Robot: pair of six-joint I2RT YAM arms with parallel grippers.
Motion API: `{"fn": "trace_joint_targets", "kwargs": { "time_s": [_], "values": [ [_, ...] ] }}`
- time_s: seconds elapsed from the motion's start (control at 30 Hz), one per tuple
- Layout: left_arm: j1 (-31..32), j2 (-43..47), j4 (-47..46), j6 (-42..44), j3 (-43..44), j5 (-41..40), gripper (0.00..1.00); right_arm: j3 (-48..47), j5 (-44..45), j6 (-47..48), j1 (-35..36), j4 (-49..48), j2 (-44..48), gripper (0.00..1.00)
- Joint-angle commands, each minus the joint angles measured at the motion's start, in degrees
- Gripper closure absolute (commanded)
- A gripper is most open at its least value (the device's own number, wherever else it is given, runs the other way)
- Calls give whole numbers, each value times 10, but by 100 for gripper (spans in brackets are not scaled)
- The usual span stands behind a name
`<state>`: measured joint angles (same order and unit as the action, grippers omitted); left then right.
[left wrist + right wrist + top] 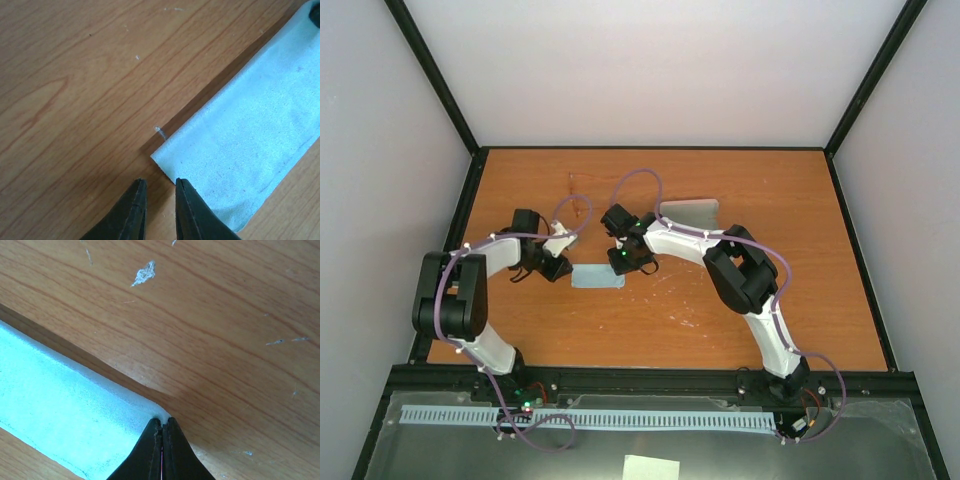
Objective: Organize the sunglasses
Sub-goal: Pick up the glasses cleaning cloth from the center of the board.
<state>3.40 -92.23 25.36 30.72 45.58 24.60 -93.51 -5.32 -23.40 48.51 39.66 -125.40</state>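
A blue-grey cloth [595, 278] lies as a narrow folded strip on the wooden table, between my two grippers. My right gripper [620, 265] is shut on the strip's right corner; the right wrist view shows its tips [162, 421] pinching the edge of the cloth [60, 415]. My left gripper [560, 268] is at the strip's left end. In the left wrist view it [160, 182] is narrowly open and empty, just off a corner of the cloth [250, 135]. The sunglasses [580, 205] show only faintly as a thin frame on the table behind the left gripper.
A pale grey flat object [690, 212] lies behind the right arm. Black frame posts and pale walls close in the table [720, 320] on three sides. Scuffs [144, 273] mark the wood.
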Motion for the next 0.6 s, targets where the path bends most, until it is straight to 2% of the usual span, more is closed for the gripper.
{"fn": "trace_joint_targets", "kwargs": {
  "time_s": [0.0, 0.4, 0.57],
  "values": [
    [4, -18, -6, 10, 11, 3, 81, -3, 11, -5, 2, 15, -13, 97],
    [23, -27, -15, 1, 2, 7, 81, 4, 12, -7, 2, 13, -9, 97],
    [27, -28, -21, -1, -3, 1, 90, 4, 14, -6, 2, 13, -9, 97]
  ]
}}
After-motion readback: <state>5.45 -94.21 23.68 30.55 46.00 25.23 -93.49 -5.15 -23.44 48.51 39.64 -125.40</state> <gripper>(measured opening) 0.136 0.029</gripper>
